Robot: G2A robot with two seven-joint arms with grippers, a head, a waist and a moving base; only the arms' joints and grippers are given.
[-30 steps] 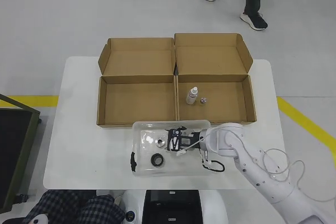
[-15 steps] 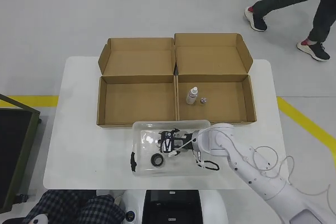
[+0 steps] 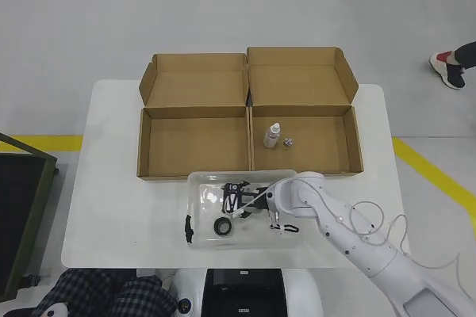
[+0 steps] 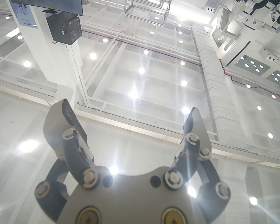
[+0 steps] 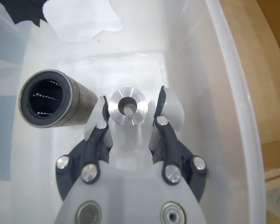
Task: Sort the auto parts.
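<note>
1. Counter (image 3: 119,198): we found a clear bin (image 3: 242,173) at its near edge, and two open cardboard boxes side by side behind the bin.
2. Left box (image 3: 194,147): bare floor.
3. Right box (image 3: 325,143): we noted a small white bottle (image 3: 271,135) standing in it, with a small metal part (image 3: 289,142) just beside the bottle.
4. Bin contents: a bearing (image 5: 79,103) stood on its end on the bin floor, its black bore facing the right wrist camera. A silver ring (image 5: 127,118) stood just beside it, bore also towards that camera.
5. Right end effector (image 5: 133,101): it was down inside the bin with its fingers spread, one either side of the ring. The finger between ring and bearing sat very close to the ring; we could not confirm contact. The other finger stood clear of the ring.
6. Left end effector (image 4: 129,107): it pointed up at the ceiling, fingers spread wide, with nothing between them.
</note>
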